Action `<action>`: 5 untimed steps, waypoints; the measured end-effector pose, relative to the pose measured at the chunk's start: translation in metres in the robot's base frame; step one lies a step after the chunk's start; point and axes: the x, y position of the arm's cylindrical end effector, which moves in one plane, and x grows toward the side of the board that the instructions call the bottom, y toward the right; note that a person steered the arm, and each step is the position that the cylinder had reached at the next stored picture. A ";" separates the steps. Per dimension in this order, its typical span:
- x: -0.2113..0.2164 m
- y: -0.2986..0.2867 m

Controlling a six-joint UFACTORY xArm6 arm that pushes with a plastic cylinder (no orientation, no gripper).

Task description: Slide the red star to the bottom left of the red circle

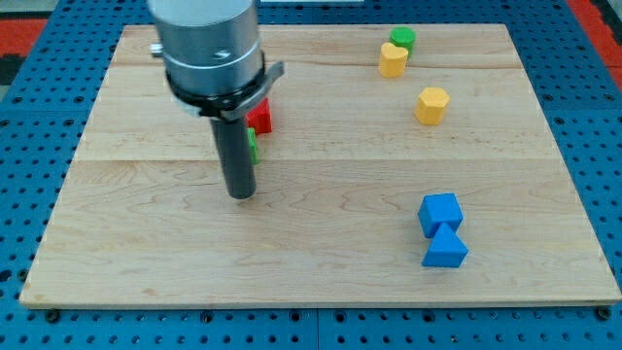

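Note:
My tip rests on the wooden board left of centre. A red block shows just above and right of the rod, largely hidden by the arm; its shape cannot be made out. A green block peeks out beside the rod, right behind it. I cannot tell which red piece this is, and no second red block shows.
A green round block and a yellow block touch at the view's top right. A yellow hexagon-like block lies below them. A blue cube and a blue triangle touch at the lower right.

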 end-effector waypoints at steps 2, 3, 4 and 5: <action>-0.047 0.098; -0.104 0.093; -0.116 0.084; -0.115 0.059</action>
